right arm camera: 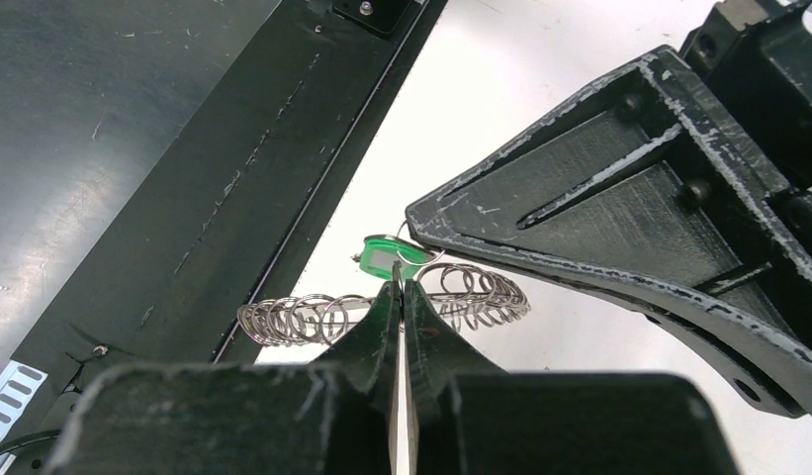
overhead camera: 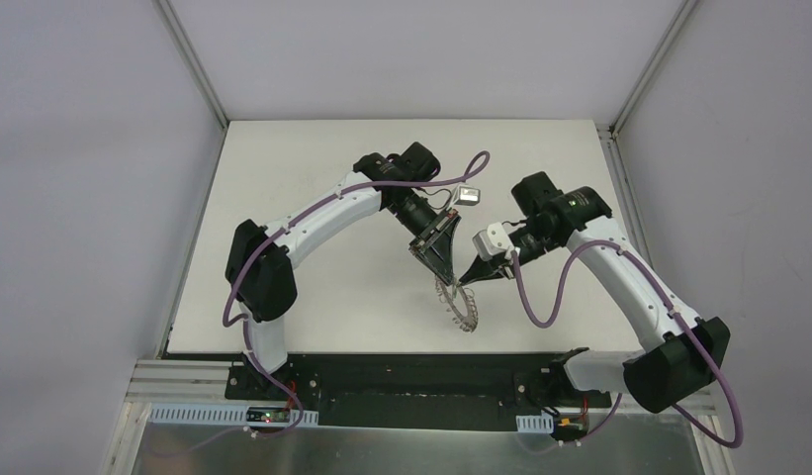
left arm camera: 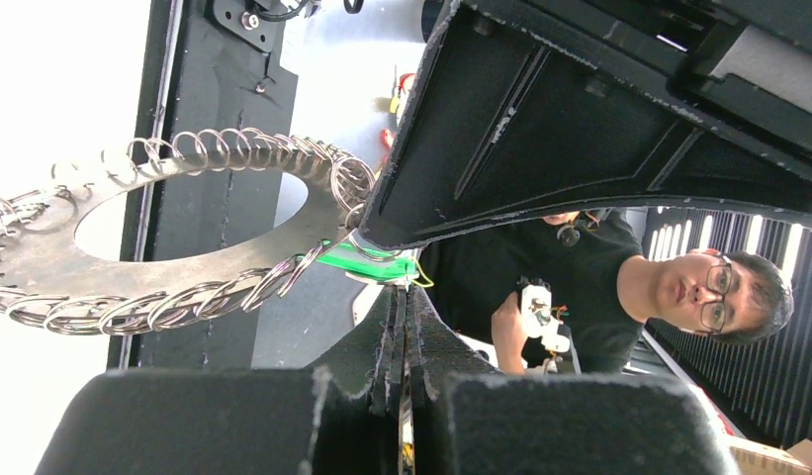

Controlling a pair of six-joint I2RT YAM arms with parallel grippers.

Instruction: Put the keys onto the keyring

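white table (overhead camera: 283, 198), grey walls (overhead camera: 85, 148); l gripper (overhead camera: 445, 267) & r gripper (overhead camera: 469, 276) closed, meeting at keyring (overhead camera: 463, 309), key (right arm camera: 387, 255); grips unclear.

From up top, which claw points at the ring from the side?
The right claw: it points at the keyring sideways from the right, while the left claw points at it from the far side.

- We see the keyring (overhead camera: 463, 309) as a flat grey metal ring with a wide hole and a rim fringed with wire loops, tilted, toward 6 o'clock held above the table (overhead camera: 283, 198).
- We see the key (right arm camera: 387, 255), tiny with a green head, at the ring's 3 o'clock loops in the left wrist view.
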